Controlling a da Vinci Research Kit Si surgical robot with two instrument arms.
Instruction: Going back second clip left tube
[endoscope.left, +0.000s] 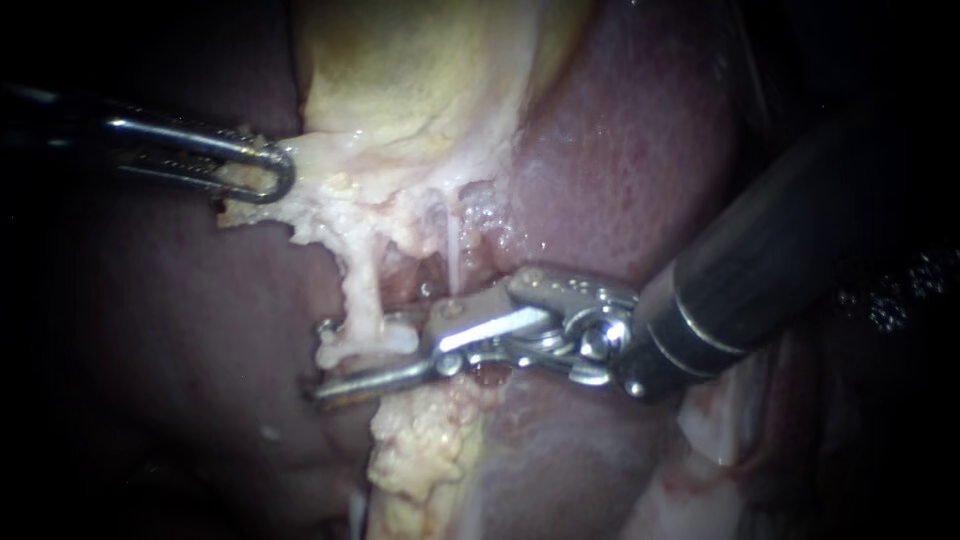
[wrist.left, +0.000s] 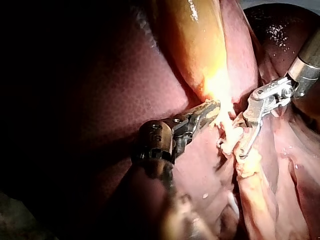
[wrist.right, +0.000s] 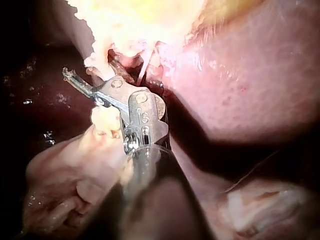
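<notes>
Left instrument (endoscope.left: 255, 172): jaws clamped on the gallbladder (endoscope.left: 400, 90) at its lower edge.
Right instrument (endoscope.left: 340, 358): jaws apart, straddling the left tube (endoscope.left: 362, 285) (a pale clip visible across it).
Risk: if it pulls back crooked, a jaw tip could hook and tear the tube.

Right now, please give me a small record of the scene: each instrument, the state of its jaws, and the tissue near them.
left instrument: comes in from the left, jaws shut on pale tissue at the gallbladder's lower edge
right instrument: jaws open, one on each side of the left tube
left tube: pale strand running between the open jaws
thin strand: beside the left tube, touched by neither instrument
liver: dark red, around the site
clip: whitish, across the left tube between the open jaws
</notes>
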